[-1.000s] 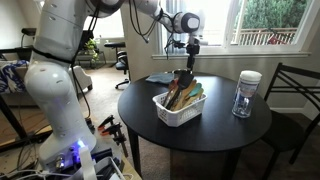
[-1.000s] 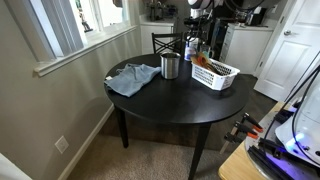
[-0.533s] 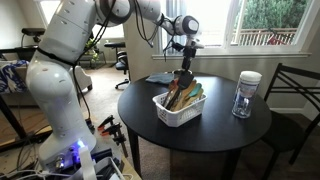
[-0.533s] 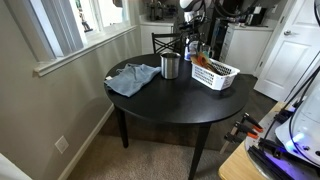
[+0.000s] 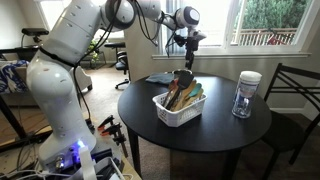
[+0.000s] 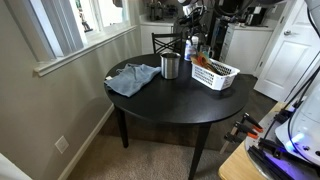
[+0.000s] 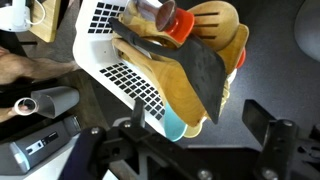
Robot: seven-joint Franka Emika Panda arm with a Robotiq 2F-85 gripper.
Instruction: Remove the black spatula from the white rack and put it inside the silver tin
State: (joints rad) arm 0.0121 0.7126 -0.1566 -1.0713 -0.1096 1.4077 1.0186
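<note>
Black against the pale wooden utensils, the black spatula is lying in the white rack. In the wrist view its flat head is resting across them, just above the teal utensil. The gripper is hovering over the rack with its fingers spread wide and nothing showing between them. In an exterior view the gripper is hanging above the rack, but that view is too small to show whether it is touching the handle. The silver tin is standing on the black table, near the rack and just beside a blue cloth.

The utensils are packed tightly together, so a slightly off-centre descent is likely to be closing on a wooden handle instead, or on two handles at once. If the spatula's head is catching under its neighbours, lifting is risking dragging them out or tipping the light plastic rack. The tin is looking short for such a long utensil, so a sideways release could be toppling it.
</note>
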